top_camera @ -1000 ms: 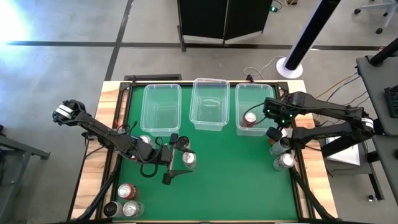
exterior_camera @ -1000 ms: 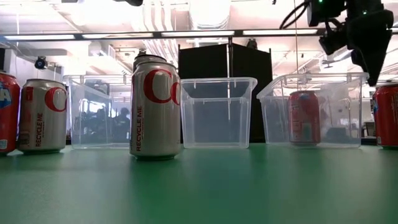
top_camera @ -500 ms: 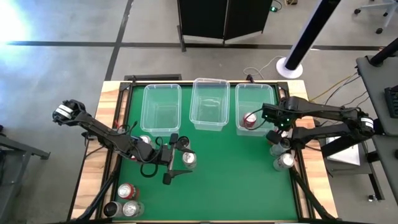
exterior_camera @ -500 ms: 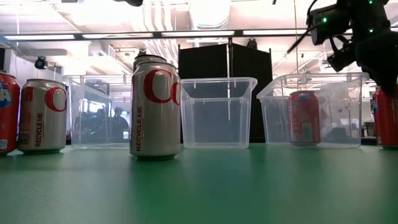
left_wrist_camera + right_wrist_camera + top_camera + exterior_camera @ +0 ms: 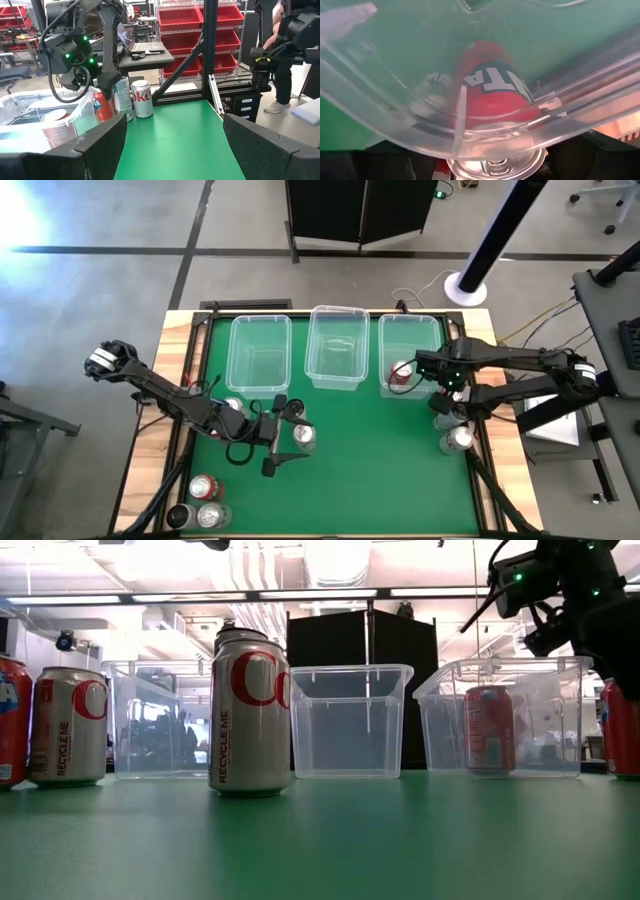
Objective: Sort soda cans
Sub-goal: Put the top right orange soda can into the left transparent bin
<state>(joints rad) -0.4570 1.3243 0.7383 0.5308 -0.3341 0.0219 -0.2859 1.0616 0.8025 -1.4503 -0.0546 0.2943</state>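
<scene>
Lower the right hand (image 5: 441, 396) straight onto the can (image 5: 496, 166) just outside the right bin (image 5: 384, 332). Cannot tell if open or closed. Squeeze mid-can, then lift above the wall. Rest the wide-open left hand (image 5: 279, 435) by the silver can (image 5: 303, 437), mid tabletop (image 5: 380, 470).

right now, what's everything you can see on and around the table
clear bins: 3, clear, row at table's back
red can: 1, red, inside right bin
edge cans: about 3, one red, rest silver, table's right edge
middle cans: 2, silver, left of centre
corner cans: 3, red, silver, black, front-left corner
table: 1, green
person: 1, dark clothes, room beyond
left gripper: open, beside a middle can
right gripper: at red can just outside right bin
</scene>
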